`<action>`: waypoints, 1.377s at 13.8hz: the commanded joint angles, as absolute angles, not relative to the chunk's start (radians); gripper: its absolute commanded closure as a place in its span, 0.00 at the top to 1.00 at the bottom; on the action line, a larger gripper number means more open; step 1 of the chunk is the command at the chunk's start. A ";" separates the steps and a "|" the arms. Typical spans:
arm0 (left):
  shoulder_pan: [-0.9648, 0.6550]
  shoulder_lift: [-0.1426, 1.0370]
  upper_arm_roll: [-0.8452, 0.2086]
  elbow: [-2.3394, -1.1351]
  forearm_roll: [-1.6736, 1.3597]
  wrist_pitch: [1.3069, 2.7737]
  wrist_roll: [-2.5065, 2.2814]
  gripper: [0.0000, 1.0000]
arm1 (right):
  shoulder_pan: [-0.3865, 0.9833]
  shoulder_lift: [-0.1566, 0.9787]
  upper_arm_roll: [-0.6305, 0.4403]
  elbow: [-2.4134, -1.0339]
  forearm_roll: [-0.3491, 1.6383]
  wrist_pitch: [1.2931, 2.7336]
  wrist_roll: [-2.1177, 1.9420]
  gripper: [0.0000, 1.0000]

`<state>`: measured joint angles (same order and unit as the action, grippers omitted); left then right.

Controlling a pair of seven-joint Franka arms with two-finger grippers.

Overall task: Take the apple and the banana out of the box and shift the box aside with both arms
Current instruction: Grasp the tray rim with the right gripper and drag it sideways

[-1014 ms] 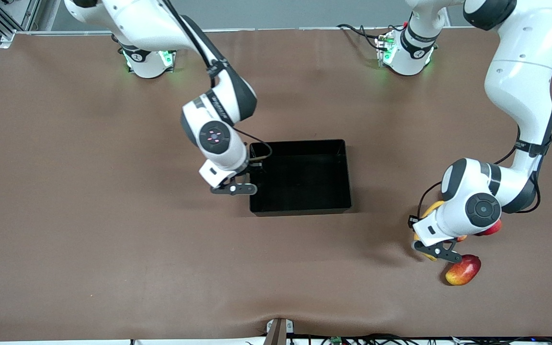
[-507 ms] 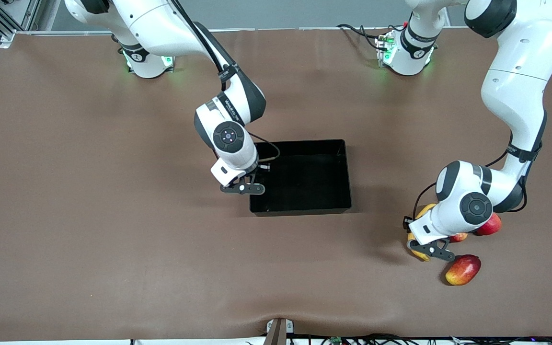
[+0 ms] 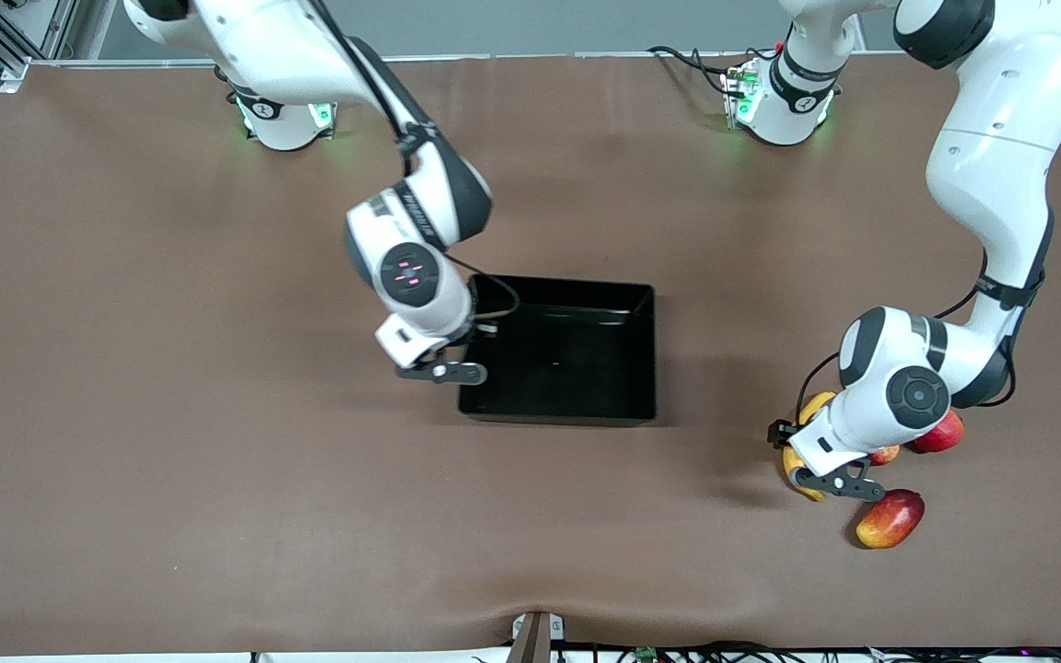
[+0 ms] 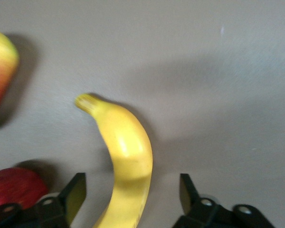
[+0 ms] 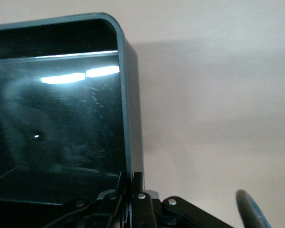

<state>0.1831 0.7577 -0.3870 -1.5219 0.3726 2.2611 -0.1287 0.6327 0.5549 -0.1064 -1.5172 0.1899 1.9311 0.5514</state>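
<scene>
- Banana [image 4: 126,161] lies flat on the tabletop [image 3: 171,414] at the left arm's end. Its long axis runs roughly toward and away from the front camera, stem tip pointing at the front camera; only its two ends show past the wrist in the front view.
- Left gripper [image 4: 133,192] is low over the banana with fingers [image 4: 76,190] open, one on each side of the fruit's body. Neither finger touches the peel.
- Small red apple [image 3: 884,455] sits just beside the banana, mostly hidden under the left wrist in the front view; its red edge shows in the left wrist view.
- Black box [image 3: 558,354] is mid-table, long sides running between the two arms' ends, open top up, nothing inside.
- Right gripper [image 5: 131,190] is at the box wall facing the right arm's end, about midway along it. Fingers closed on that thin wall, pinching the rim.
- Plainer red fruit [image 3: 940,433] rests just beside the apple, farther toward the left arm's end of the table.
- Red-yellow mango [image 3: 890,519] lies nearer the front camera than the apple, apart from the banana, long axis tilted.
</scene>
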 commanded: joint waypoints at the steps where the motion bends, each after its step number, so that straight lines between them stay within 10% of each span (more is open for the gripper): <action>1: 0.186 0.579 -0.394 -1.554 0.377 2.133 -0.161 1.00 | 0.508 0.410 -0.091 -1.546 0.198 1.801 0.450 0.00; 10: 0.190 0.195 -0.408 -1.510 0.262 1.745 -0.149 1.00 | 0.102 0.252 -0.095 -1.641 0.187 1.598 0.022 0.00; 19: 0.037 0.031 -0.157 -1.439 0.060 1.505 -0.149 1.00 | -0.182 0.270 -0.097 -1.867 0.058 1.874 -0.230 0.00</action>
